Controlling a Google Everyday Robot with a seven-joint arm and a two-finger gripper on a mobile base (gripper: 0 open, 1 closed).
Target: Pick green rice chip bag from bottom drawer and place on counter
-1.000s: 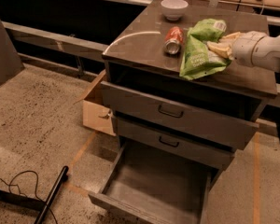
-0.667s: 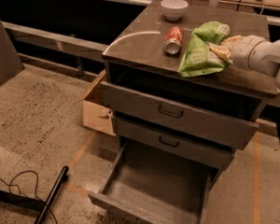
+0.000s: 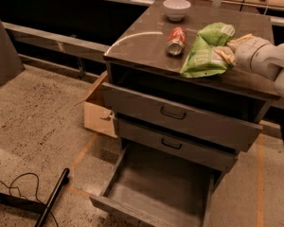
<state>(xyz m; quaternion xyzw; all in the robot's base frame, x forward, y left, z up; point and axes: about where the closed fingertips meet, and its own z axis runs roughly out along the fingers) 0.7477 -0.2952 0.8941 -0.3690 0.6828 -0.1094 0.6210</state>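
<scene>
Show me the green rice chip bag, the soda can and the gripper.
green rice chip bag (image 3: pixel 202 53): camera view, middle of its green face.
soda can (image 3: pixel 176 40): camera view, its orange-red side.
gripper (image 3: pixel 224 48): camera view, between its fingertips, at the bag's right end.

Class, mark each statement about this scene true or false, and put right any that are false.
1. The green bag lies on the counter. True.
2. The bottom drawer is pushed shut. False: it is pulled open.
3. The soda can stands upright. False: it lies on its side on the counter, beside the bag.
4. The gripper is at the edge of the bag that faces away from the can, over the counter. True.
5. The white bowl sits in the bottom drawer. False: it stands at the back of the counter.
</scene>
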